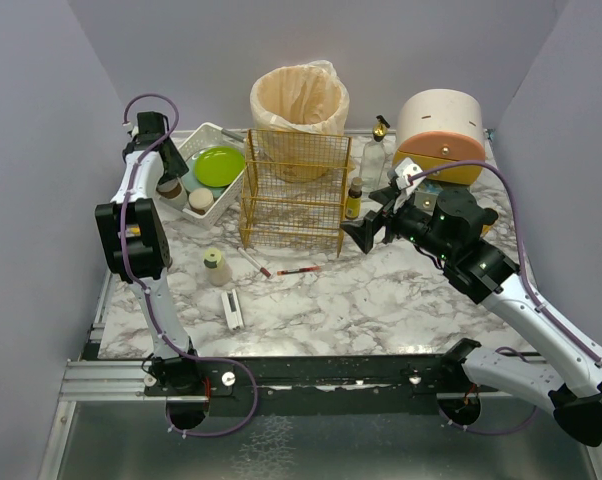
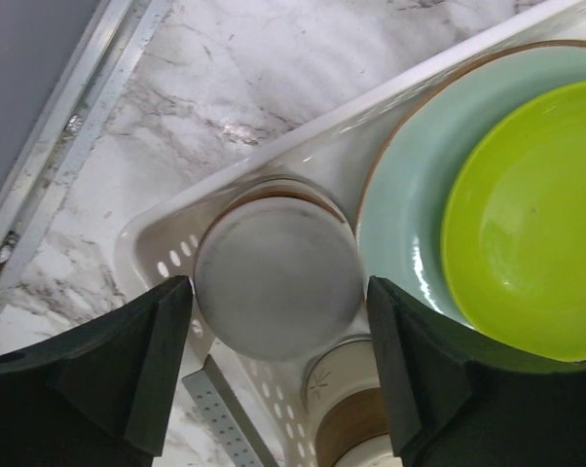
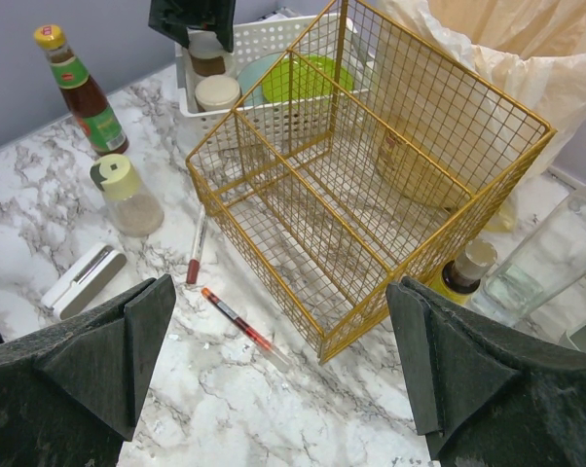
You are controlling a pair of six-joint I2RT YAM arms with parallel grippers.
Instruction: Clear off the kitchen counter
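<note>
The kitchen counter (image 1: pixel 381 300) is white marble with grey veins. At its back left stands a white slotted tray (image 1: pixel 203 134) holding a green plate (image 1: pixel 219 165) on a pale blue plate (image 2: pixel 410 214). A brown jar with a grey lid (image 2: pixel 278 277) stands in the tray's corner. My left gripper (image 2: pixel 278 292) is open, one finger on each side of that lid. A cream jar (image 2: pixel 351 399) stands beside it. My right gripper (image 1: pixel 366 235) hangs open and empty over the counter, right of the gold wire rack (image 1: pixel 293 190).
On the counter lie a red-filled tube (image 3: pixel 237 325), a pen (image 3: pixel 196 255), a green-capped bottle (image 3: pixel 128 195), a white flat box (image 3: pixel 84 279) and a sauce bottle (image 3: pixel 84 92). Behind the rack stands a lined bin (image 1: pixel 299 100); to the right, a clear bottle (image 1: pixel 376 160), a small yellow bottle (image 1: pixel 353 200) and a round cream container (image 1: pixel 439 130).
</note>
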